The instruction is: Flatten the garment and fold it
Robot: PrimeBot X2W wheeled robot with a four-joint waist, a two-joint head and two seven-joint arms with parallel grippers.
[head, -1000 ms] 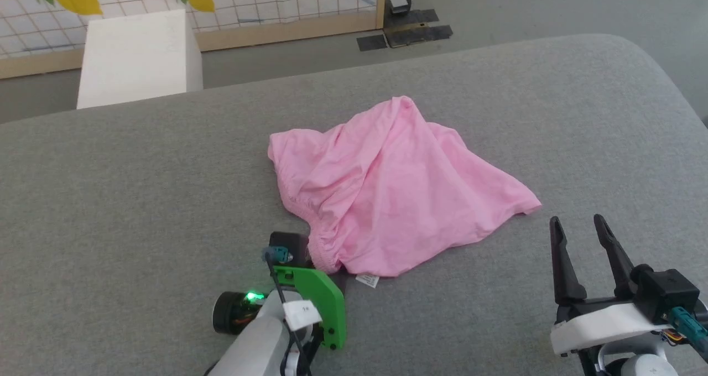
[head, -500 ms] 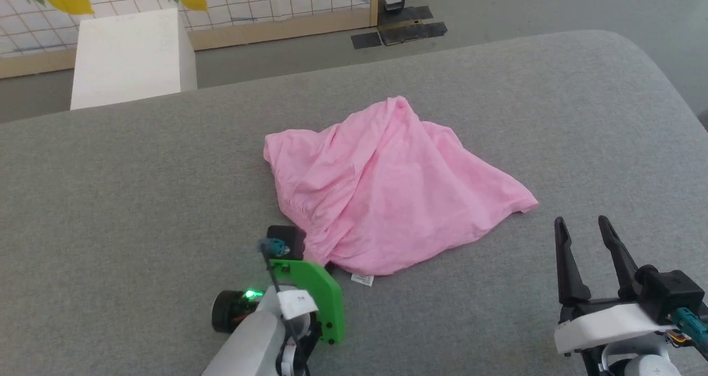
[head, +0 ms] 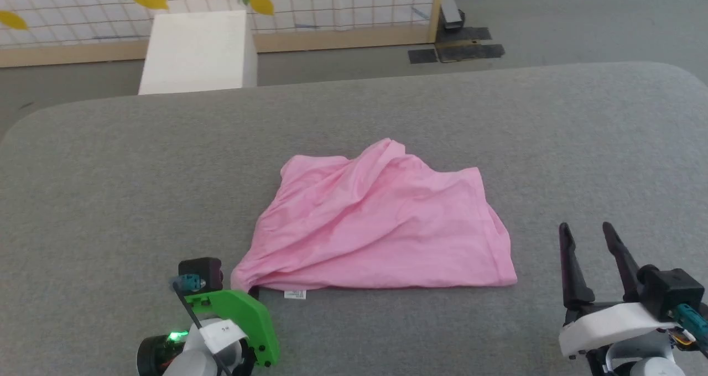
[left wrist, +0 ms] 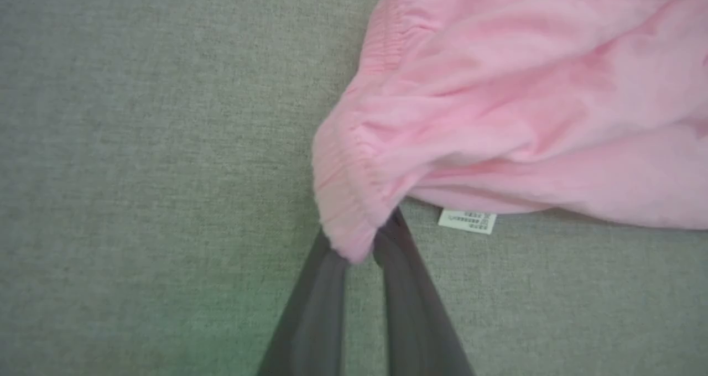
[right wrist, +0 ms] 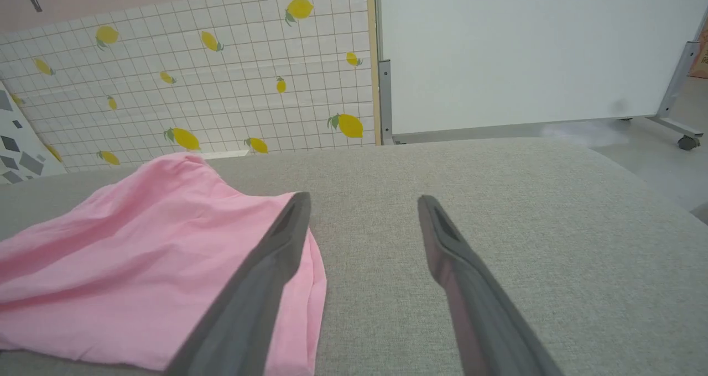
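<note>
Left pincer (left wrist: 362, 243) is clamped on the garment's (head: 376, 226) gathered corner, low over the table (head: 138, 171); right pincer (head: 586, 229) stands apart, near the other corner.

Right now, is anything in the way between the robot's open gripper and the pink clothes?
Nothing visible is. Just bare grey surface lies between the open right gripper and the garment, close to its near right corner. The left gripper is shut on the garment's near left corner.
</note>
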